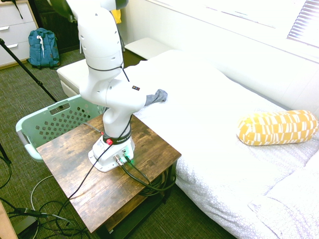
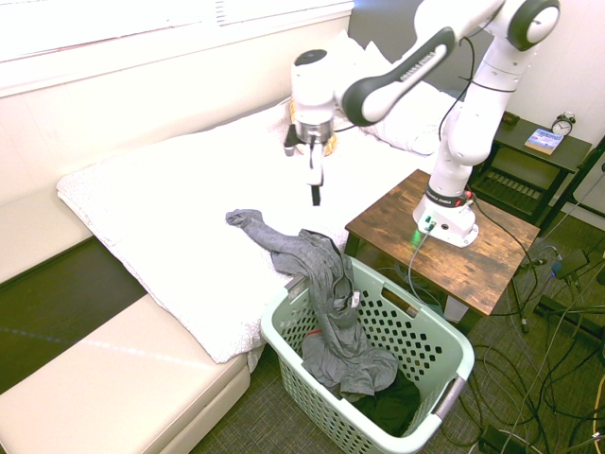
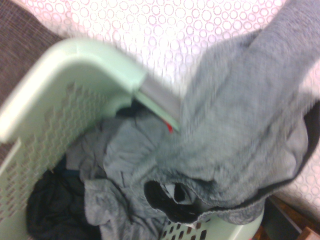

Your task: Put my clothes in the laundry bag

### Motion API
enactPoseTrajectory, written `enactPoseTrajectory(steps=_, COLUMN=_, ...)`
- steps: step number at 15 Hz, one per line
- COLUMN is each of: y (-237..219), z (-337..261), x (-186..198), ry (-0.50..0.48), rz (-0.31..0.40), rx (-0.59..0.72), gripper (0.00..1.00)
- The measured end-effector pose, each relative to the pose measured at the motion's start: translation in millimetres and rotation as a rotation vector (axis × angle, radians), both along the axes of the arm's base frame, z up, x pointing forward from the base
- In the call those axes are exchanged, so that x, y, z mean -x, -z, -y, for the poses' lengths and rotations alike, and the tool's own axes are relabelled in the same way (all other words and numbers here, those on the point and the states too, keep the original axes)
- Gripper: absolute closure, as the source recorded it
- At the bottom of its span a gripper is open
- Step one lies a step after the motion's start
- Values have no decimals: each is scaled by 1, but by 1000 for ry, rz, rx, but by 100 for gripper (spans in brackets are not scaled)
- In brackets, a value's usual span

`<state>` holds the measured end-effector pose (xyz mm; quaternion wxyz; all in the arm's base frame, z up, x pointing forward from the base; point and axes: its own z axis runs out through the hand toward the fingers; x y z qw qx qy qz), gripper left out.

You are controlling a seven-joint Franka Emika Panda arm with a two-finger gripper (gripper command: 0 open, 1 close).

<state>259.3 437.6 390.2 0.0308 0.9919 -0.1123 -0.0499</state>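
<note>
Half inside the laundry basket (image 2: 312,402), looks like a soft, limp grey garment (image 2: 333,301), wants pinching at the bunched cloth by the rim, cannot tell if spread or closed from the gripper (image 2: 316,194)

Exterior views bright overall, daylight apparently entering at the window along the wall; the blinds (image 1: 305,35) and much of the bed (image 2: 180,218) run to near-white, sheet detail washed out over the middle, print legible only toward the near edge in the first exterior view. Soft, faint shadowing only; floor (image 1: 164,219) and the underside of the wooden surface (image 1: 70,169) dark, a dull sheen on its top, static outlines fairly crisp. Wrist view dimmer and soft, grey cloth (image 3: 225,115) smeared, basket rim (image 3: 75,47) blurred with a pale highlight.
</note>
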Motion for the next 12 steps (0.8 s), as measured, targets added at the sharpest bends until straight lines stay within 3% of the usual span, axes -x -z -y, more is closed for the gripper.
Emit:
enactPoseTrajectory(steps=5, y=94, z=26, x=-168, ry=113, rz=-9, rx=-17, gripper=0)
enactPoseTrajectory(steps=12, y=261, z=65, x=-257, ry=215, rz=-95, rx=41, gripper=0)
